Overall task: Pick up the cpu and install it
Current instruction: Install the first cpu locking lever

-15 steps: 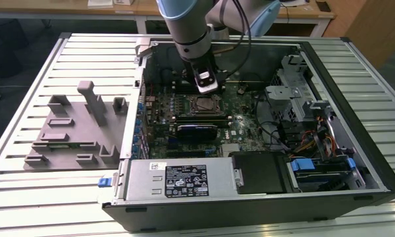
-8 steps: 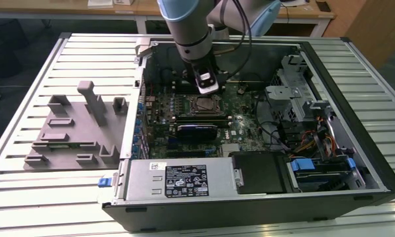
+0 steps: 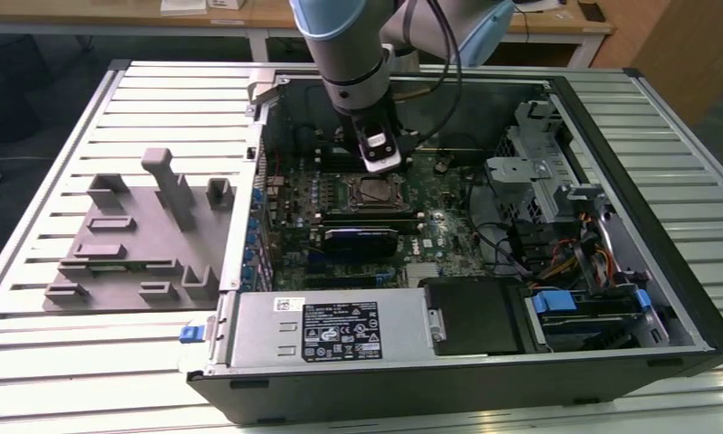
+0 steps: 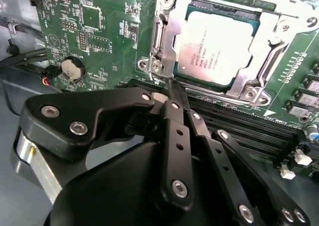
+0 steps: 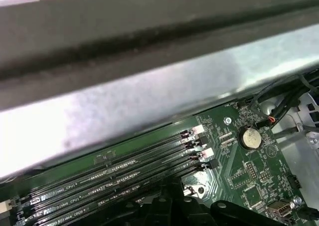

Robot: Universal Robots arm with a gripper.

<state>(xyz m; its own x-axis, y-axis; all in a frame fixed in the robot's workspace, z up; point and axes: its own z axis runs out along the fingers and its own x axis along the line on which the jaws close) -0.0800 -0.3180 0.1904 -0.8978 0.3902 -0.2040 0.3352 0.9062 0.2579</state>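
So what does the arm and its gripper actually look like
The arm is a light blue-grey tube with a silver wrist ring and a black cable running alongside. The gripper is matte black, built of jointed linkage bars studded with silver screw heads.

The robot arm point(image 3: 350, 54) is reaching straight down into the open computer case point(image 3: 687, 298), its wrist hanging just above the motherboard socket point(image 3: 374, 192). In the second wrist view, the black gripper point(image 4: 174, 94) is pointing at the socket's near edge, its fingers point(image 4: 175, 106) pressed together, gripping nothing.
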